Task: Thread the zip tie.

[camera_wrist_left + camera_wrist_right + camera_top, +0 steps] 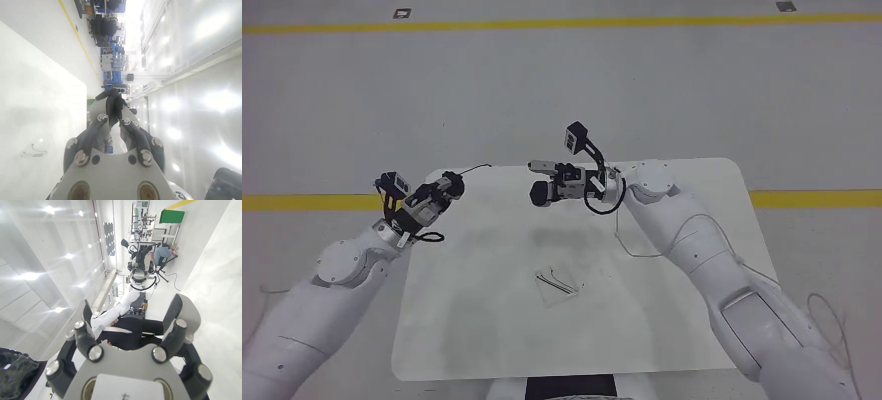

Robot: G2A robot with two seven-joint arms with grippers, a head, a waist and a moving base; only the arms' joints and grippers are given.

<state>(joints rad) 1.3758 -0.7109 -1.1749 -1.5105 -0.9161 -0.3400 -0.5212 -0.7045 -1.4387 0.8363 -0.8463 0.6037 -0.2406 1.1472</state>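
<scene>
Where the zip tie [474, 171] sits: pinched in the left gripper [453, 181] over the table's [662, 330] far left corner, its thin black tail pointing toward the right gripper [537, 180].
Left grip: fingers together, clamped on the tie.
Right grip: fingers [86, 311] spread wide, holding nothing, short of the tail's tip.
Spare zip ties [557, 281]: lying loose mid-table.

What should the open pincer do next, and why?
Probably ease the right pincer toward the free tip of the zip tie and close on it: that pincer is open and empty, while the left pincer holds the tie out toward it.
</scene>
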